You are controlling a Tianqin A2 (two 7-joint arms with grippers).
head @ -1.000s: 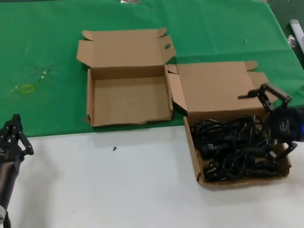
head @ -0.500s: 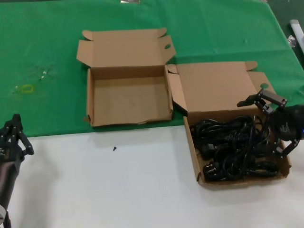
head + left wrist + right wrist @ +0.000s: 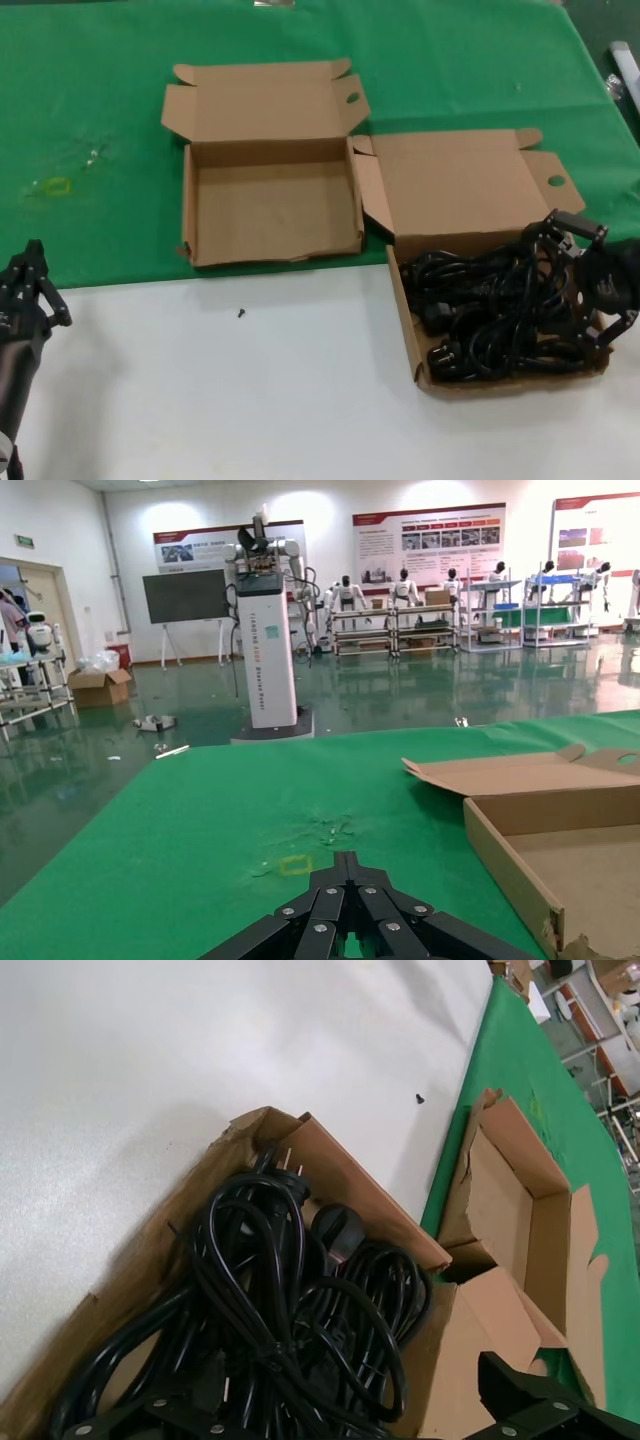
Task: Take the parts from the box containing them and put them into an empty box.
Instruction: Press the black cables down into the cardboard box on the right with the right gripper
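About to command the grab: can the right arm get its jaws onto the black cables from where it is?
Probably yes. The right gripper hangs open directly over the black cables in the open box, nothing between.

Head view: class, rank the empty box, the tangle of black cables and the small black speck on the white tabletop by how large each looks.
1. Empty box
2. Cables
3. Speck

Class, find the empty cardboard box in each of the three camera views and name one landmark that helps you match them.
Head view: the empty box sits left of centre on the green cloth, lid open.
Left wrist view: its near corner and wall show at the right edge.
Right wrist view: it lies beyond the cable box, near the right side.
Shared landmark: the green cloth under it.
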